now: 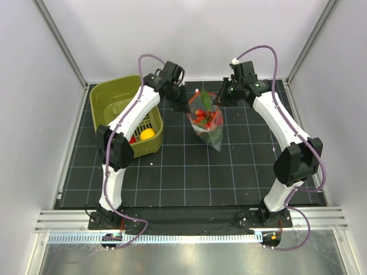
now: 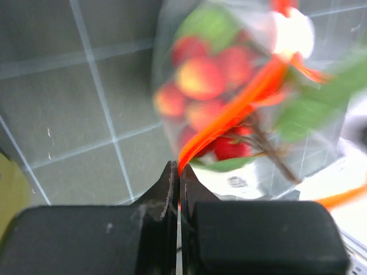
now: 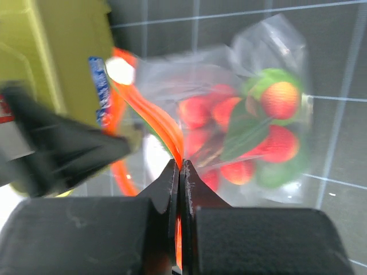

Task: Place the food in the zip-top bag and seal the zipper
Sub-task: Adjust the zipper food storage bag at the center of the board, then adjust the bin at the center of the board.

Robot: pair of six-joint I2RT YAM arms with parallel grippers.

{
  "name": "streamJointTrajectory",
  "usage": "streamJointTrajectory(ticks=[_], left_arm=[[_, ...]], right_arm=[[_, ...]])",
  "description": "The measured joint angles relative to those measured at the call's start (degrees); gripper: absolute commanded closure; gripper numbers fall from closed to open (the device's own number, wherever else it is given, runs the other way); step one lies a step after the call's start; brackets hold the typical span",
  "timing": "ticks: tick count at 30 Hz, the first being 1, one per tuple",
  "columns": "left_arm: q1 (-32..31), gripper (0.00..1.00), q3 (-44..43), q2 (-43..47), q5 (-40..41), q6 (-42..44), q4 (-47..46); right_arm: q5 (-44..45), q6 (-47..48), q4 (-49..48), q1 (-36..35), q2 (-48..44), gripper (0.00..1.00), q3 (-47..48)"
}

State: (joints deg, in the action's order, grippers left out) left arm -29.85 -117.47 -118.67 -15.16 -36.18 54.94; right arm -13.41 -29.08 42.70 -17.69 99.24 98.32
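Observation:
The clear zip-top bag [image 1: 211, 134] hangs above the mat between my two grippers. Red and green food [image 1: 202, 116] is inside it. My left gripper [image 1: 186, 106] is shut on the left end of the red-orange zipper [image 2: 241, 106]; its jaws [image 2: 179, 169] pinch the strip, and blurred red fruit [image 2: 200, 77] shows behind it. My right gripper [image 1: 221, 100] holds the other end, with its jaws [image 3: 180, 166] shut on the zipper [image 3: 160, 123]. Through the plastic I see red and green pieces [image 3: 281, 100]. The zipper bows apart between the two grips.
The olive-green basket [image 1: 109, 97] stands at the back left, beside my left arm. A yellow ball [image 1: 147, 134] and a red piece [image 1: 133, 139] lie in it. Metal frame posts and white walls bound the black gridded mat [image 1: 189, 172].

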Motion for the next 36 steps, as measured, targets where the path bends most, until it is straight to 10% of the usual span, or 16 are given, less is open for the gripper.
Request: streamJointTrajectory(ticks=[5,15,19,22,29,36], left_arm=[[-3.3,1.0,-20.1,-2.8,2.6,2.1,4.2],[-2.6,1.0,-14.6,1.4,-1.1,-0.9,3.7],[-1.8,0.45,-12.2,1.0,-2.5,-1.4,3.7],[-1.5,0.28,-12.3,0.9,-2.2,-1.1,4.1],[3.1,0.06,-7.7,6.2,4.8,1.1,7.0],[21.9,0.05,2.1,22.5,14.5,2.6,11.1]], right_arm=[[4.5,0.3,2.5,3.1,0.0,0.99,0.0],[8.9,1.8,7.4,4.3,-0.7,0.99,5.7],[10.4,2.7,7.1,4.3,-3.6,0.99,8.6],[10.6,2.8,6.3,4.3,-6.7,0.99,7.3],[10.5,2.5,4.2,4.3,-7.9,0.99,-4.5],[8.2,1.5,3.6,4.3,-6.8,0.99,-7.9]])
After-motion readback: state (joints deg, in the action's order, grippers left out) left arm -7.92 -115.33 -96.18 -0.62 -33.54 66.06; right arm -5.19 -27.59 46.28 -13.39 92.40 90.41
